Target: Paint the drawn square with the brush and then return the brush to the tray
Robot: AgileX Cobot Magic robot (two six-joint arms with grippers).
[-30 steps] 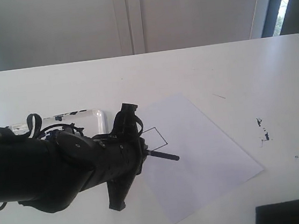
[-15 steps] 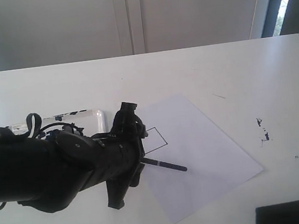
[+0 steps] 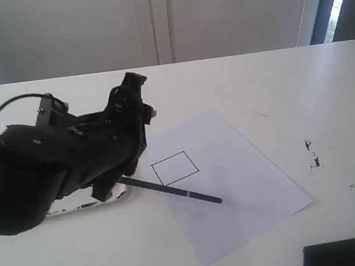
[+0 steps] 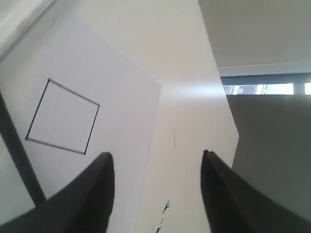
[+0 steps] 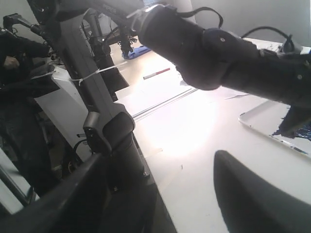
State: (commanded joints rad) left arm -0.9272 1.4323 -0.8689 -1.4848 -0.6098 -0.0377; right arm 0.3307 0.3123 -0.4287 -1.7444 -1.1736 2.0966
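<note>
White table (image 3: 255, 79) fills the scene, and a white sheet of paper (image 3: 246, 176) lies at an angle near its middle. On the paper is the drawn square (image 3: 175, 168), a thin black outline whose inside is bare white paper. The brush (image 3: 164, 187), a long thin black stick with a narrow silver band, lies slanted just beside the square, on the side nearer the exterior camera. Its dark end rests on the paper, and its other end runs off the sheet's edge and disappears under the left arm (image 3: 53, 166), close to a corner of the tray (image 3: 115, 193). Whether the brush touches the tray cannot be told. That bulky black arm covers most of the tray, at the left of the exterior view, leaving only a strip of pale rim showing. In the left wrist view the left gripper (image 4: 156, 155) has its two dark fingers (image 4: 92, 194) spread wide with nothing between them; the square sits beyond them and the brush shaft passes outside the fingers. In the right wrist view the right gripper (image 5: 163, 165) is likewise spread wide and empty, with the tray's rim and a dark navy blotch visible beyond it. A few small paint specks (image 3: 311, 153) mark the table, well apart from the paper.
</note>
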